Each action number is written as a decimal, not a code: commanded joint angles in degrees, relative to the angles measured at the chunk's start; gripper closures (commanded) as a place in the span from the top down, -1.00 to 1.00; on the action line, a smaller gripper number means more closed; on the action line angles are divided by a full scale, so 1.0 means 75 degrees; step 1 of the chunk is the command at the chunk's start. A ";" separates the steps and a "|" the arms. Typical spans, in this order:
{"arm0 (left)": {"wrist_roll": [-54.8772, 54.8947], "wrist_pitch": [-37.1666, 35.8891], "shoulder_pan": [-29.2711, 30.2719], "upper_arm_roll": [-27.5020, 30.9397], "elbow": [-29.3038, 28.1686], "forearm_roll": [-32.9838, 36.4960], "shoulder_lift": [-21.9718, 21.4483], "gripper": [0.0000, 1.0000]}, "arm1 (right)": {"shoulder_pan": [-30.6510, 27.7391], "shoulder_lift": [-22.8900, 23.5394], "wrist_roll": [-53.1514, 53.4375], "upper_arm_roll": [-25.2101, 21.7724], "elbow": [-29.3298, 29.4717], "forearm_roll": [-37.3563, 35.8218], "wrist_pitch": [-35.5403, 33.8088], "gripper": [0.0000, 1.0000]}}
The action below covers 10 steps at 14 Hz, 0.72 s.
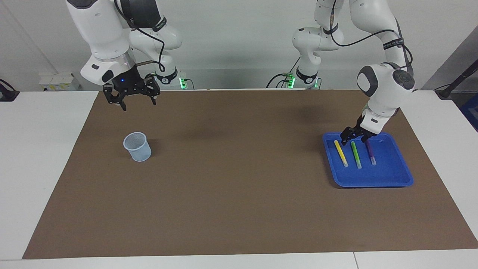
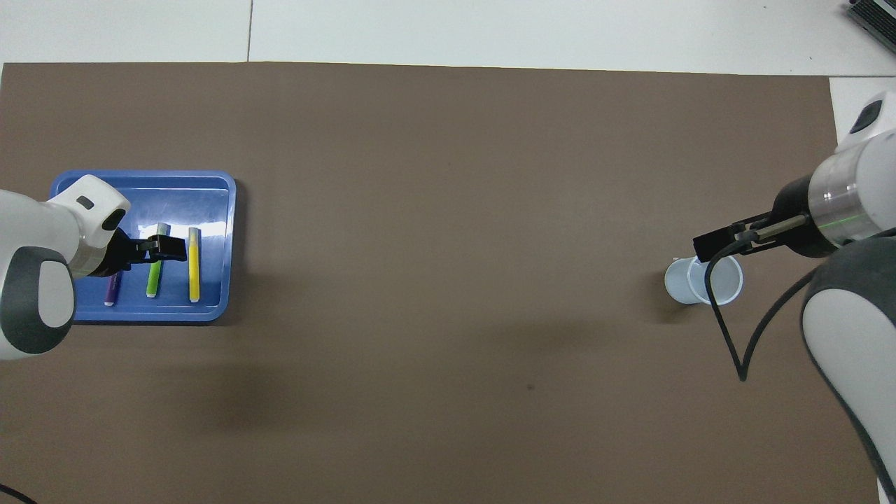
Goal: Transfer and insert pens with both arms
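Note:
Three pens lie side by side in a blue tray (image 1: pixel 373 182) at the left arm's end of the table: yellow (image 1: pixel 340 153), green (image 1: pixel 356 154) and purple (image 1: pixel 370 152). My left gripper (image 1: pixel 352 140) hangs open low over the pens' ends nearer to the robots, its fingers either side of the green pen, holding nothing. In the overhead view the left gripper (image 2: pixel 168 248) covers part of the green pen (image 2: pixel 152 281), between the yellow (image 2: pixel 194 269) and purple (image 2: pixel 110 290) ones. My right gripper (image 1: pixel 131 101) waits open and empty in the air near a pale cup (image 1: pixel 137 147).
The pale blue cup (image 2: pixel 703 280) stands upright on the brown mat (image 1: pixel 239 179) at the right arm's end. The blue tray (image 2: pixel 140 176) has bare floor around the pens. White table borders the mat. A black cable (image 2: pixel 728 329) loops from the right arm.

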 commanded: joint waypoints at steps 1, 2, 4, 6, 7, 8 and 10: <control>0.0169 0.0421 0.0005 -0.0017 -0.0058 -0.0169 0.0263 0.96 | 0.0054 -0.0243 -0.0318 0.0020 -0.0238 0.0428 -0.0102 1.00; 0.0169 0.0572 -0.0019 -0.0017 -0.0057 -0.0180 0.0357 0.95 | 0.0054 -0.0267 -0.0307 0.0020 -0.0320 0.0860 -0.0091 1.00; 0.0169 0.0772 -0.0030 -0.0017 -0.0069 -0.0180 0.0544 0.90 | 0.0112 -0.0407 -0.0178 0.0020 -0.0693 0.1169 0.0236 1.00; 0.0169 0.0878 -0.0042 -0.0017 -0.0069 -0.0180 0.0662 0.88 | 0.0218 -0.0664 -0.0072 0.0020 -0.1278 0.1227 0.0483 1.00; 0.0169 0.0948 -0.0054 -0.0028 -0.0069 -0.0180 0.0720 0.87 | 0.0230 -0.0735 0.0079 0.0020 -0.1455 0.1529 0.0600 1.00; 0.0169 0.1030 -0.0066 -0.0040 -0.0058 -0.0180 0.0825 0.87 | 0.0230 -0.0782 0.0347 0.0020 -0.1550 0.1799 0.0763 1.00; 0.0169 0.1113 -0.0077 -0.0063 -0.0069 -0.0180 0.0885 0.87 | 0.0509 -0.0771 0.0817 0.0020 -0.1609 0.1849 0.0905 1.00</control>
